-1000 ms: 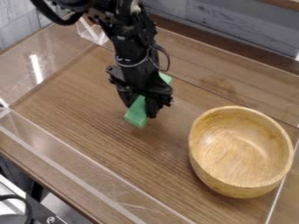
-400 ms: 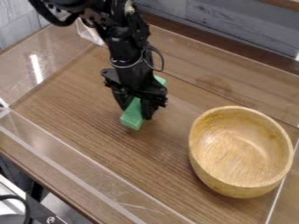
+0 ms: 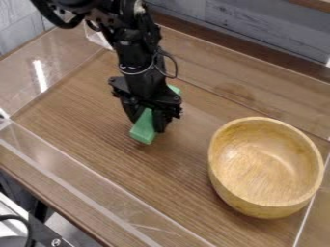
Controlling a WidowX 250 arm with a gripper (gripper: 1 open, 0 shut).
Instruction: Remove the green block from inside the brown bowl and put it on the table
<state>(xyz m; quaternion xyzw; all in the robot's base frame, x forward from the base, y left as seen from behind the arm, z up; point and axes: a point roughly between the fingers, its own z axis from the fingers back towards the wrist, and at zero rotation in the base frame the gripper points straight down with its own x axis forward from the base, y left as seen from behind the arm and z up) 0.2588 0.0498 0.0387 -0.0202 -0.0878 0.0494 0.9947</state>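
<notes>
The green block [image 3: 146, 127] hangs tilted in my gripper [image 3: 146, 111], whose black fingers are shut on its upper part. Its lower end is at or just above the table [image 3: 91, 135], left of centre. The brown bowl [image 3: 265, 164], round and light tan, sits on the table to the right of the gripper, with nothing inside it. The black arm reaches down from the upper left.
Low clear acrylic walls [image 3: 77, 188] border the tabletop along the front and left. A grey panel runs behind the table's far edge. Bare wood lies between the block and the bowl.
The gripper has carried the green block a little to the left and down, farther from the bowl. The bowl has not moved.
</notes>
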